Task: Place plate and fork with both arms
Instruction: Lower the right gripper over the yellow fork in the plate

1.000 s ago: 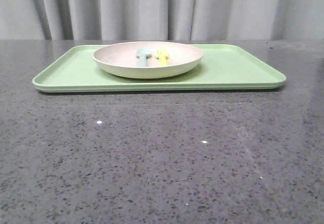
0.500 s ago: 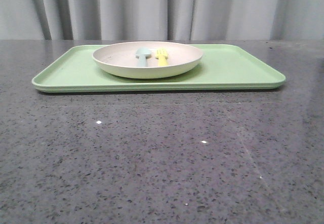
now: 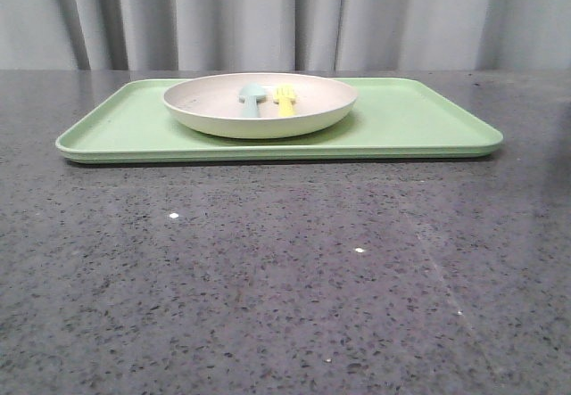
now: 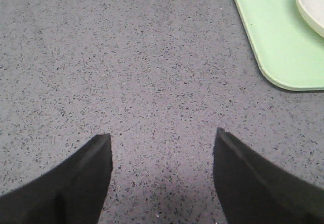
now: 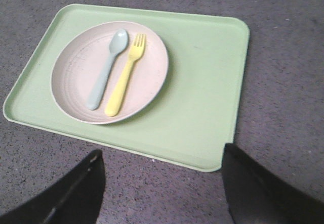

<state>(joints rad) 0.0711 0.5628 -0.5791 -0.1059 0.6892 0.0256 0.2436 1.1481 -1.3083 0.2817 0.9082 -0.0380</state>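
Note:
The cream-white plate (image 3: 260, 105) sits on the light-green tray (image 3: 410, 123) at the far side of the table; it also shows in the right wrist view (image 5: 81, 67). The yellow fork (image 5: 124, 77) lies in the plate beside a pale blue-green spoon (image 5: 105, 71); the fork also shows in the front view (image 3: 285, 101). My right gripper (image 5: 159, 155) is open and empty, above the table just off the tray's near edge. My left gripper (image 4: 162, 139) is open and empty over bare table, away from the tray's corner (image 4: 283, 57). Only part of my right gripper shows in the front view.
The tray (image 5: 202, 107) takes up the far middle of the grey speckled table (image 3: 285, 279). A grey curtain (image 3: 285, 16) hangs behind the table. An edge of the plate (image 4: 311, 6) shows in the left wrist view.

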